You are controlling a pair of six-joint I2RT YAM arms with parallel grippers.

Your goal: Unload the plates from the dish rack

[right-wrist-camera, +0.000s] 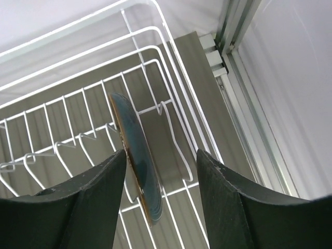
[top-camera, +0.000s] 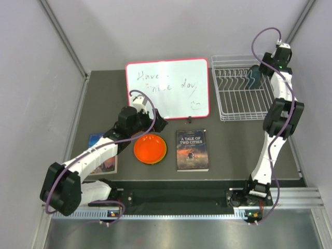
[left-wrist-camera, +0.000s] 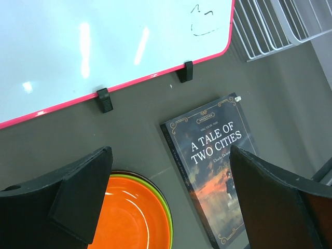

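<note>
Right gripper (top-camera: 262, 69) hangs at the far right of the worktop (top-camera: 228, 145), over the rack (top-camera: 238, 104) and right at the teal plate (top-camera: 253, 78). That plate stands on edge in the slot wires at the rack's far right end, the only plate visible there. Left gripper (top-camera: 160, 124) hovers by the whiteboard (top-camera: 167, 88), just above the orange plate (top-camera: 150, 148), which lies flat on the worktop left of a book (top-camera: 192, 150).

From the left wrist, the left gripper's fingers (left-wrist-camera: 78, 199) stand spread wide and hold nothing. Below them the orange plate sits nested in a green plate (left-wrist-camera: 168, 223), whose rim shows along one side only. Stacking probably keeps the unloaded plates to one spot.

From the right wrist, the right gripper is about half open, its fingers (right-wrist-camera: 244, 207) straddling the teal plate's upper rim. One finger looks to be at the plate's face and the other stands clear with a gap, so the plate is not yet pinched. The wires hold it upright, which leaves both faces free for a grip from above and a straight lift out of the slot.
</note>
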